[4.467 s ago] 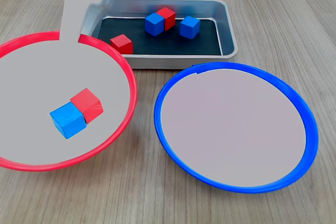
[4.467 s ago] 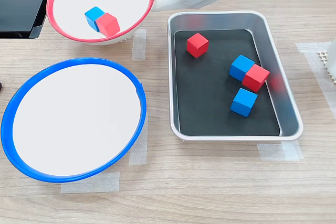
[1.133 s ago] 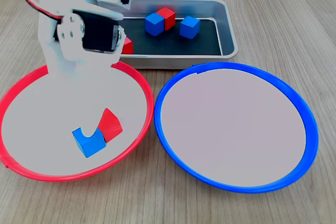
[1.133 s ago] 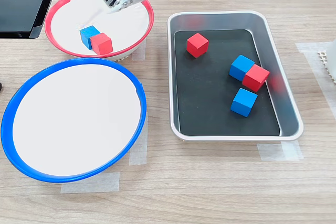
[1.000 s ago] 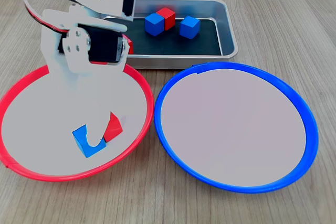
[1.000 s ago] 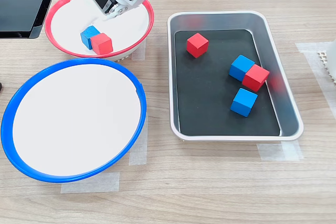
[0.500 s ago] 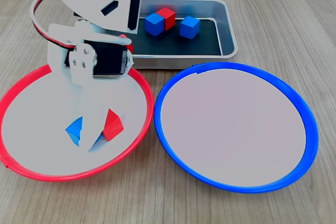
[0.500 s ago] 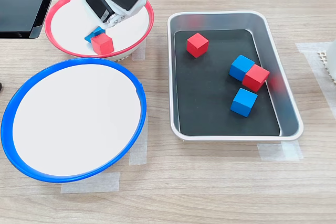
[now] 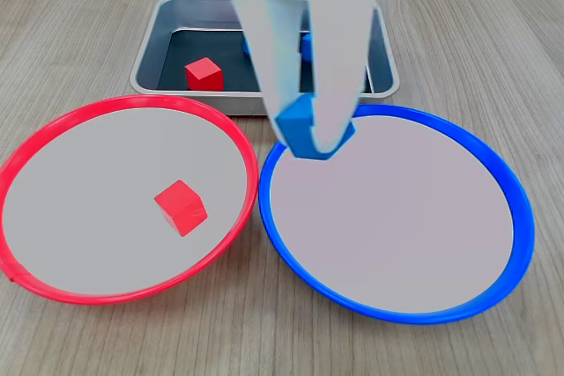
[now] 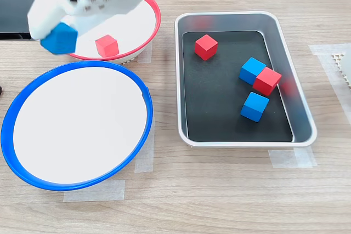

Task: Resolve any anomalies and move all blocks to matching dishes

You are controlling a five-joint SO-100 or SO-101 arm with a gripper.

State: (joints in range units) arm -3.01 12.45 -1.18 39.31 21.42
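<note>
My gripper (image 9: pixel 315 134) is shut on a blue block (image 9: pixel 298 122) and holds it in the air over the blue-rimmed dish's (image 9: pixel 397 110) far left edge. In the second exterior view the held block (image 10: pixel 60 39) hangs between the red-rimmed dish (image 10: pixel 157 21) and the blue-rimmed dish (image 10: pixel 147 102). One red block (image 9: pixel 181 207) lies alone in the red-rimmed dish (image 9: pixel 252 175). The blue-rimmed dish holds nothing. In the grey tray (image 10: pixel 230 15) lie a red block (image 10: pixel 206 46), a touching blue (image 10: pixel 253 70) and red (image 10: pixel 267 80) pair, and another blue block (image 10: pixel 255 107).
In the first exterior view my arm hides most of the tray's (image 9: pixel 388 68) contents; only a red block (image 9: pixel 203 74) shows clearly. Strips of tape mark the wooden table around the dishes and tray. A black object sits at the second exterior view's top left.
The gripper closed on the blue block in the red-rimmed dish, lifted it out and carried it toward the blue-rimmed dish. The red block stayed behind.
</note>
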